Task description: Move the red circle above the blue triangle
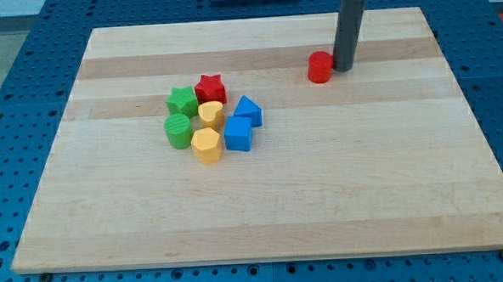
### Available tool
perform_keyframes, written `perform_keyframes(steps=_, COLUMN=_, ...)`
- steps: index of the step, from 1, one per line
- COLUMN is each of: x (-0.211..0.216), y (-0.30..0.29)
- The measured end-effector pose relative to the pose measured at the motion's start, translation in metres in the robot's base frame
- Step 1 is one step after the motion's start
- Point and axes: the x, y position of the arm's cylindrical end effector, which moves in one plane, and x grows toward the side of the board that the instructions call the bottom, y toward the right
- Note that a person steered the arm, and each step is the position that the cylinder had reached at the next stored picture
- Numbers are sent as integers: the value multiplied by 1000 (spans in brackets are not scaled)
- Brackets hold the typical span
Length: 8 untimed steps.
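The red circle stands on the wooden board near the view's top, right of centre. My tip is right next to it on its right side, touching or nearly touching. The blue triangle sits in a cluster of blocks left of centre, well to the left of and below the red circle.
The cluster holds a red star, a green star, a green cylinder, a yellow heart-like block, a yellow hexagon and a blue cube. The board's top edge lies just beyond the tip.
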Motion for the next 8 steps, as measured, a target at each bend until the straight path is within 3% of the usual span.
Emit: perform_keyframes(steps=8, x=-11, y=-73)
